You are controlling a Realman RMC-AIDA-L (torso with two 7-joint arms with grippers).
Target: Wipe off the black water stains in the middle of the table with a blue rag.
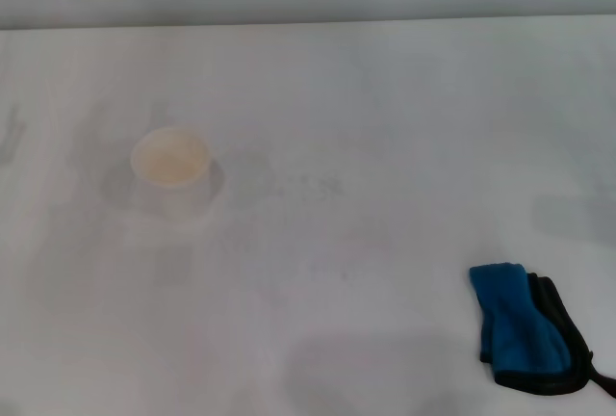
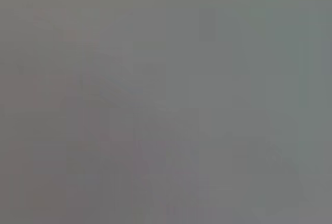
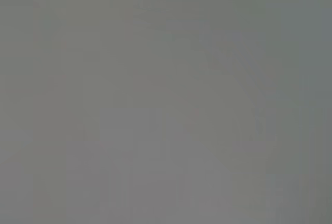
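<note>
The blue rag [image 1: 525, 327] with black edging lies crumpled on the white table [image 1: 385, 98] at the near right, its black loop trailing toward the right edge. No dark oval puddle shows; only faint grey specks [image 1: 303, 185] mark the middle of the table. Neither gripper shows in the head view. Both wrist views are plain grey and show no object.
A white paper cup [image 1: 173, 171] stands upright left of the middle. The table's far edge [image 1: 308, 23] meets a pale wall. A soft grey shadow lies at the near middle.
</note>
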